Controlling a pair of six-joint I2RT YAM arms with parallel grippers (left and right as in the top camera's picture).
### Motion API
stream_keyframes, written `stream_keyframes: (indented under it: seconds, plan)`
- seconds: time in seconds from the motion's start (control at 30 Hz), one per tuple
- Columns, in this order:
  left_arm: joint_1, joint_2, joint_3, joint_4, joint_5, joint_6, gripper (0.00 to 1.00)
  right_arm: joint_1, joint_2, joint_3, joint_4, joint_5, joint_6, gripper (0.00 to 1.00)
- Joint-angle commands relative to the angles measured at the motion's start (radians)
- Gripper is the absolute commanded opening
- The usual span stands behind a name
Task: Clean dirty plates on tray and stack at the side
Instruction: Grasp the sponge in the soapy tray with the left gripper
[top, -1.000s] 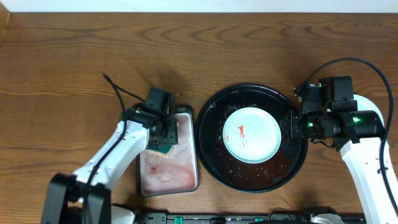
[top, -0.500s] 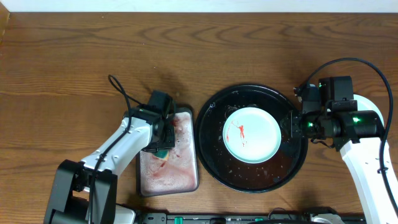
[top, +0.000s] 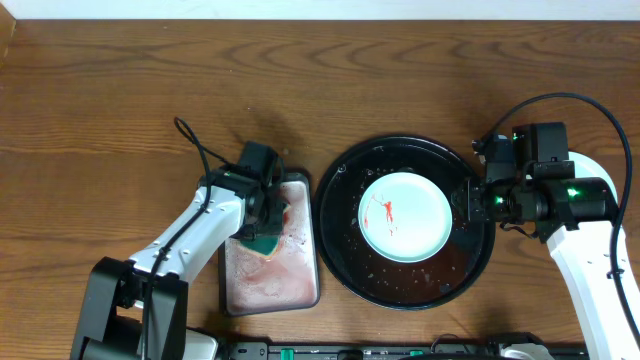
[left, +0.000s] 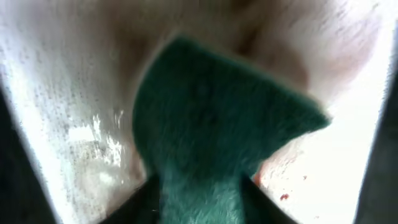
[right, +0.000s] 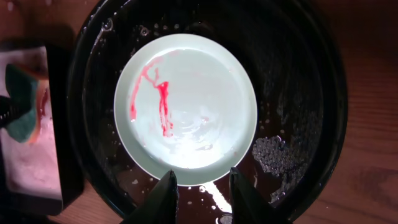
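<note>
Table (top: 100, 120): brown wood, carrying both trays side by side
Black tray (top: 340, 265): sitting right of centre, its floor glistening with water drops
Pink tray (top: 275, 290): lying just left of the black tray, holding foamy pinkish water
Plate (top: 405, 216): a single pale mint one, resting in the middle of the black tray
Right gripper (right: 205, 193): hovering by the plate's right edge, fingers standing partly apart, gripping nothing
Left gripper (top: 262, 222): reaching into the pink tray, fingers pinching the sponge
Sponge (left: 211, 124): green, resting in the foam
Smears (right: 161, 106): thin red streaks, running across the plate's left half
</note>
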Motion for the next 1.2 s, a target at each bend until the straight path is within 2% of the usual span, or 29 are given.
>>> stream_keyframes:
  seconds: [0.0,0.03,0.23,0.43,0.5,0.6,0.77,0.87,0.97,1.03,1.07,1.17]
  plan:
    - [-0.002,0.008,-0.045,0.033,-0.011,-0.001,0.19,0.008,-0.006,0.007,-0.001,-0.010,-0.013,0.26]
    - [-0.002,0.008,-0.054,0.038,-0.011,-0.004,0.08,0.008,-0.006,0.006,-0.001,-0.010,-0.013,0.26]
    - [-0.002,0.007,-0.048,0.030,-0.011,-0.003,0.07,0.008,0.010,-0.013,-0.001,0.098,0.052,0.27]
    - [-0.002,-0.016,0.081,-0.106,-0.011,0.008,0.07,0.006,0.082,-0.095,0.052,0.062,0.077,0.29]
    - [-0.002,-0.025,0.101,-0.137,-0.010,0.008,0.34,0.006,0.109,-0.114,0.075,0.005,0.037,0.31]
    - [-0.002,-0.015,0.082,-0.138,-0.010,0.007,0.51,0.006,0.115,-0.113,0.084,0.008,0.016,0.37]
    - [-0.002,0.003,-0.005,-0.050,0.014,0.004,0.53,0.005,0.113,-0.113,0.090,0.008,0.013,0.41]
    - [-0.002,0.011,-0.057,0.018,0.072,0.004,0.43,0.006,0.113,-0.114,0.098,0.010,0.013,0.42]
    - [-0.002,0.011,-0.073,0.047,0.074,0.005,0.25,0.006,0.114,-0.114,0.108,0.024,0.014,0.44]
    - [-0.002,0.011,-0.072,0.056,0.074,0.008,0.08,0.006,0.117,-0.114,0.113,0.027,0.014,0.46]
    - [-0.002,0.011,-0.067,0.053,0.075,0.008,0.08,0.006,0.120,-0.115,0.115,0.027,0.014,0.46]
    - [-0.002,0.009,-0.020,-0.003,0.075,0.008,0.07,0.006,0.135,-0.118,0.117,0.027,0.014,0.56]
